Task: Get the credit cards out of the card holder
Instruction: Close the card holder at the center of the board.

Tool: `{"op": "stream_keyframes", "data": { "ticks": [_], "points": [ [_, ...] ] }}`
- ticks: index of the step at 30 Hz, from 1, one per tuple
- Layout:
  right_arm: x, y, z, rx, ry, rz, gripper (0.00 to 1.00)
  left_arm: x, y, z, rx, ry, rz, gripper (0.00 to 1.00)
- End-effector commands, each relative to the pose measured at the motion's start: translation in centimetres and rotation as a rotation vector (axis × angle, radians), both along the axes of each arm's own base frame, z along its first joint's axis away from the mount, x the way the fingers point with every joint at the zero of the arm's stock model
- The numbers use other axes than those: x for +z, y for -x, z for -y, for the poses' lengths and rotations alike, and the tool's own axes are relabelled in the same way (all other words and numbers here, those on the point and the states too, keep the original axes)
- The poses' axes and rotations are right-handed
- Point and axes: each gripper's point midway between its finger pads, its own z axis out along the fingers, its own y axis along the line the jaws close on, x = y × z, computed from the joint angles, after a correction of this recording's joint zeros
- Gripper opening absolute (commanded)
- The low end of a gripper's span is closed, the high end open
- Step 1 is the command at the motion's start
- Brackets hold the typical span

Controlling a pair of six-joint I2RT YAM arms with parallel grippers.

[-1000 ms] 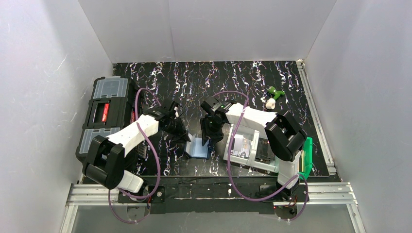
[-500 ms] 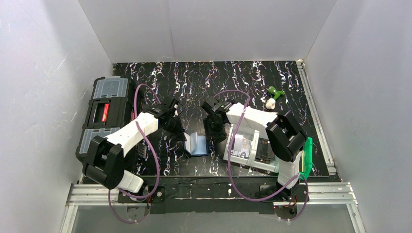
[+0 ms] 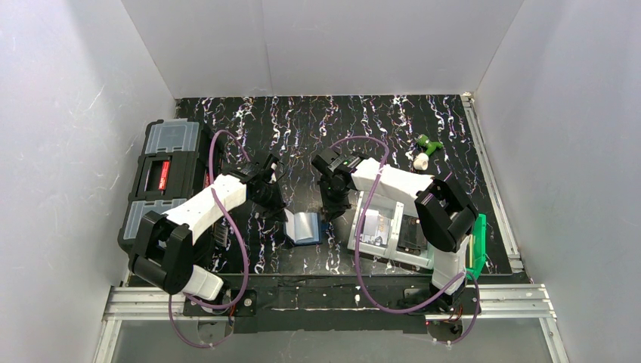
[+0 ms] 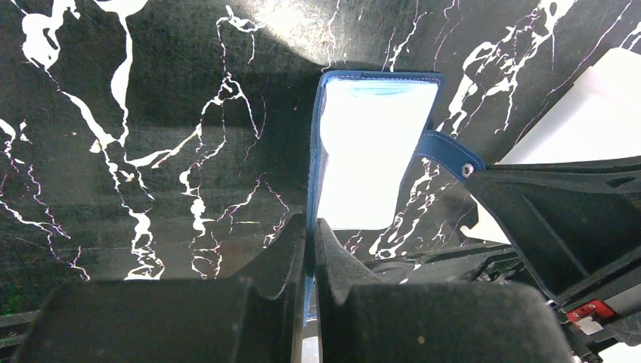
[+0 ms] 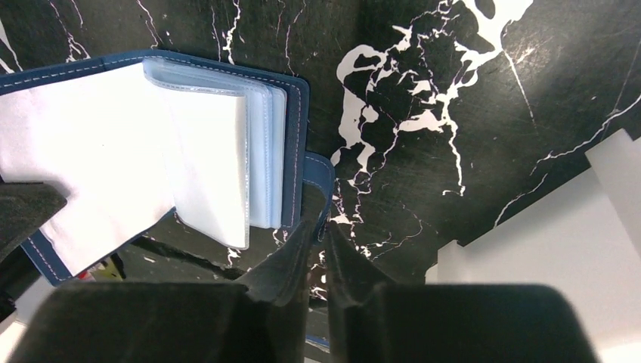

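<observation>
Enclosure: white walls (image 3: 340,45) on three sides, black white-veined worktop (image 3: 378,128).

Holder (image 3: 304,227): on the worktop, centre, towards the near edge, between the two grippers. It lies open, with its pale blue sleeves (image 5: 204,151) facing up. The sleeves show white faces. A blue cover edge runs along each side, and the snap tab (image 5: 318,172) sticks out on the right arm's side.

Left gripper (image 3: 281,209): jaws pressed together on the thin blue cover edge at the holder's left side. The left wrist view shows the edge caught between the fingers.

Right gripper (image 3: 333,213): jaws drawn nearly together, with the snap tab running in between the fingertips. They pinch the tab.

Change against one second ago: the left jaws then stood partly apart and the right jaws plainly wider. Both have since closed onto the holder. The holder's pale face now reads narrower in the top view and has moved slightly towards the left arm. The left gripper has drawn back a little the same way. The right gripper has hardly moved.

Other items, all unchanged: toolbox (image 3: 162,185) at the left edge and white tray (image 3: 393,257) just right of the holder, near the front edge. A small green piece (image 3: 429,142) and a white piece (image 3: 420,161) lie towards the far right corner.
</observation>
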Motion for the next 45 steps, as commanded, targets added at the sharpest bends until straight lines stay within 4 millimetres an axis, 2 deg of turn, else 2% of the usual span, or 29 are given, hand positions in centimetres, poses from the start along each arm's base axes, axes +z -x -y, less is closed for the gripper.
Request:
{"op": "stream_keyframes", "data": {
  "ticks": [1, 5, 7, 10, 15, 18, 25, 32, 45],
  "points": [
    [0.9, -0.5, -0.7, 0.019, -0.013, 0.028, 0.10, 0.9, -0.2, 0.0, -0.017, -0.008, 0.017, 0.00],
    [0.8, -0.2, -1.0, 0.028, -0.025, 0.020, 0.02, 1.0, -0.3, 0.1, -0.019, -0.002, 0.017, 0.00],
    [0.8, -0.1, -1.1, 0.031, -0.028, 0.016, 0.01, 1.1, -0.2, 0.2, -0.022, 0.003, 0.016, 0.00],
    [1.0, 0.0, -1.4, 0.035, -0.043, 0.015, 0.01, 1.2, -0.2, 0.5, -0.028, 0.019, 0.017, 0.09],
    [1.5, 0.1, -2.1, 0.041, -0.081, 0.010, 0.01, 2.2, -0.2, 1.5, -0.043, 0.056, 0.039, 0.29],
    [1.5, 0.1, -2.3, 0.042, -0.090, 0.004, 0.01, 2.7, -0.2, 2.1, -0.050, 0.079, 0.051, 0.36],
    [1.4, 0.3, -2.5, 0.044, -0.101, -0.009, 0.01, 2.9, -0.1, 3.9, -0.062, 0.154, 0.055, 0.37],
    [1.4, 0.4, -2.6, 0.045, -0.110, -0.013, 0.01, 1.9, 0.1, 5.0, -0.044, 0.197, 0.015, 0.37],
    [1.4, 0.5, -2.5, 0.041, -0.109, -0.016, 0.01, -1.9, 0.0, 5.1, 0.041, 0.161, -0.064, 0.18]
  ]
}}
